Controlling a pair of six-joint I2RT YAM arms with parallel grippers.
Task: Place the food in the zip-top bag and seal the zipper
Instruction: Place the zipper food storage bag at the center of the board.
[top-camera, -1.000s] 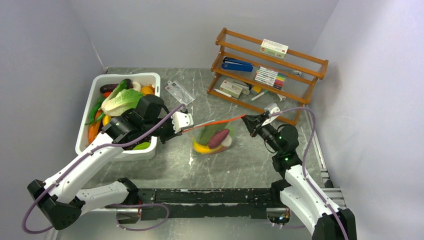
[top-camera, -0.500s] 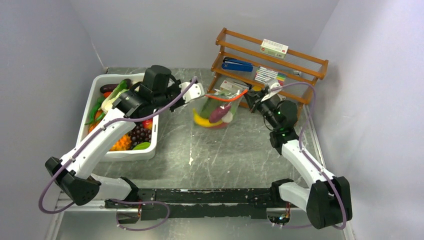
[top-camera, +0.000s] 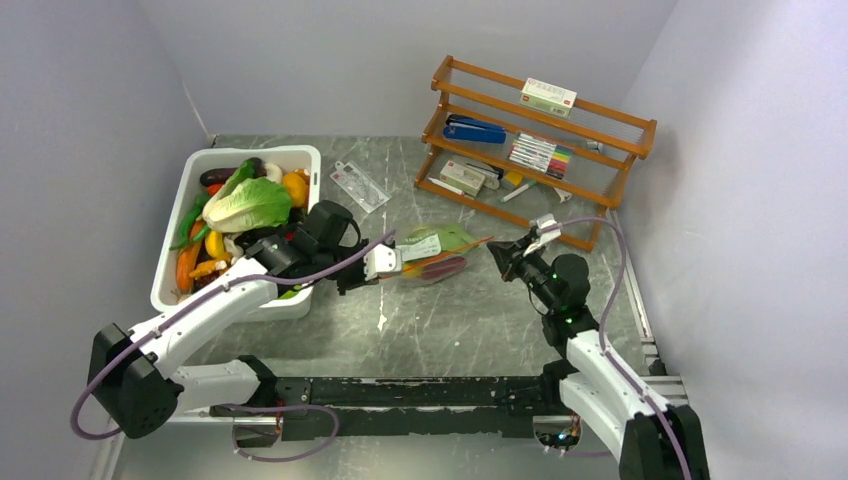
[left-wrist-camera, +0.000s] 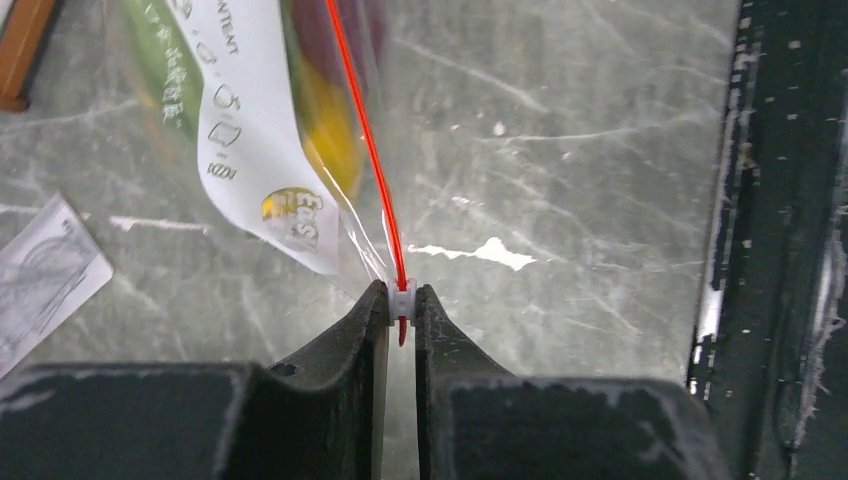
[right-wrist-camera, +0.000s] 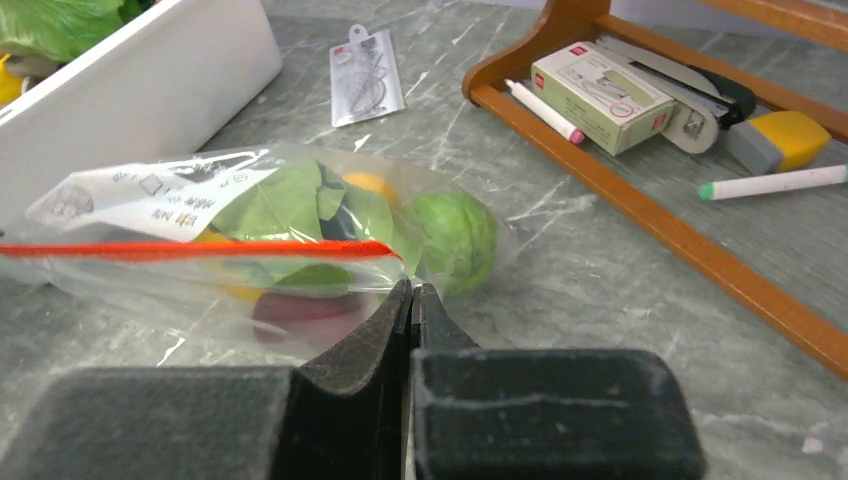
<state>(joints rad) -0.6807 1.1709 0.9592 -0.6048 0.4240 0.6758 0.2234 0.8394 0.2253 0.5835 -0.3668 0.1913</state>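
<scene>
left gripper (left-wrist-camera: 401, 302) clamped on zipper (left-wrist-camera: 363, 140) slider; right gripper (right-wrist-camera: 412, 297) pinching the far zipper end, probably. zip-top bag (right-wrist-camera: 150, 195) strung between jaws, so an overpull slips one end free.

We see the zip-top bag (top-camera: 432, 255) held up by its zipper between both grippers above the table (top-camera: 450, 330), clear and bulging, with its white label patch (right-wrist-camera: 150, 195) facing up. The zipper (right-wrist-camera: 200, 249) is a thin red-orange strip pulled taut and straight along the mouth edge, with a small white slider (left-wrist-camera: 402, 300) at one end; we cannot tell whether it is sealed all along. The food is inside: a light-green round fruit (right-wrist-camera: 452, 238) at one end, green leaves (right-wrist-camera: 290, 205) over a yellow-orange fruit (right-wrist-camera: 372, 185), and a dark red-purple piece (right-wrist-camera: 300, 305) underneath.
</scene>
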